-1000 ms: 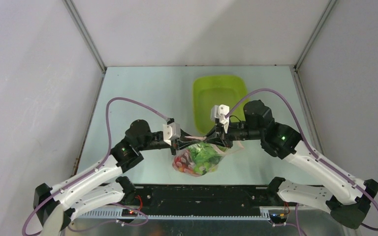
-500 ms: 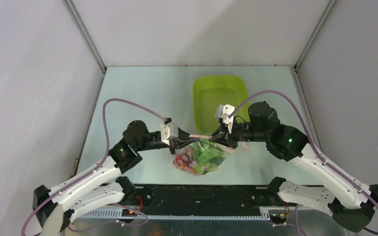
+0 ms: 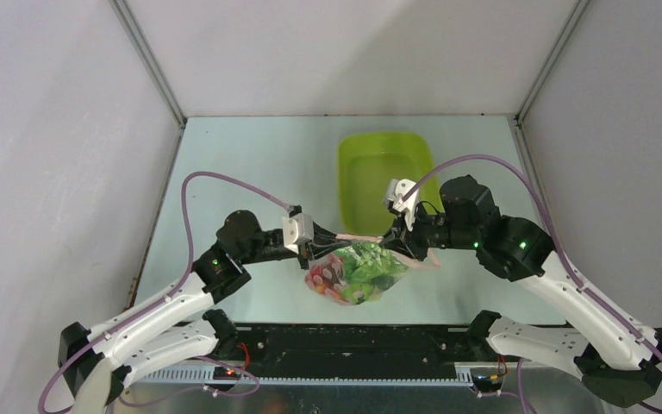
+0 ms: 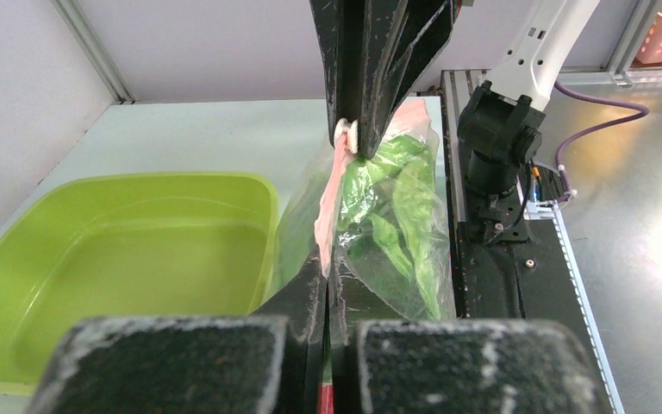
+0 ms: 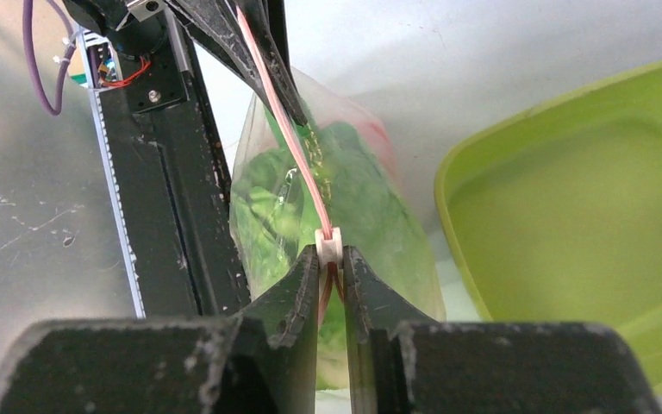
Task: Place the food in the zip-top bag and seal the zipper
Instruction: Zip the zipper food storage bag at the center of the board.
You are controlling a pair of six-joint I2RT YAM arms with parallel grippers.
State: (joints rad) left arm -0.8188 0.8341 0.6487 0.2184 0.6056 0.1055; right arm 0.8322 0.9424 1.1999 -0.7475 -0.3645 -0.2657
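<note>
The clear zip-top bag [image 3: 353,274] hangs between my two grippers above the table. It holds the food [image 3: 364,264]: green lettuce and red pieces. My left gripper [image 3: 322,247] is shut on the left end of the pink zipper [image 3: 358,237]. My right gripper [image 3: 394,239] is shut on the zipper's white slider [image 5: 328,244], part way along the strip. In the left wrist view the bag [image 4: 396,207] hangs ahead of my shut left gripper [image 4: 327,293], and the right fingers pinch the slider [image 4: 351,135]. The right wrist view shows the lettuce [image 5: 345,207] inside the bag.
The lime-green tray [image 3: 384,172] sits on the table just behind the bag, with nothing in it. It also shows in the left wrist view [image 4: 112,259] and the right wrist view [image 5: 586,216]. The black rail [image 3: 345,341] runs along the near edge.
My right gripper has moved to the right along the zipper, drawing the slider away from the left gripper. The bag has stretched wider and shifted slightly right. The left gripper holds still.
</note>
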